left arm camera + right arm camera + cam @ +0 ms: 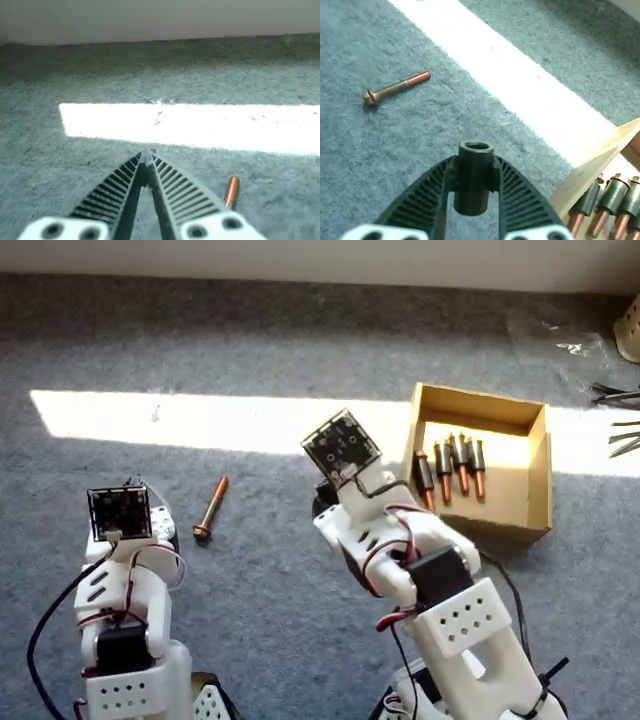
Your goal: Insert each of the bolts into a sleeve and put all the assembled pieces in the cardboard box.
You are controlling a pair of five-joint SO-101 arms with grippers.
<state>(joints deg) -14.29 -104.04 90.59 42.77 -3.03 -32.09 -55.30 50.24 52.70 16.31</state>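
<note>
Black sleeve gripped by the right end effector — left end effector closed on nothing.
Copper bolt lies on the grey surface between the two end effectors; cardboard box sits just beside the right one — assembled pieces inside.

You have the cardboard box to the right of the right arm, with a row of assembled pieces side by side inside. One bare bolt lies on the grey carpet between the arms, nearer the left arm.
</note>
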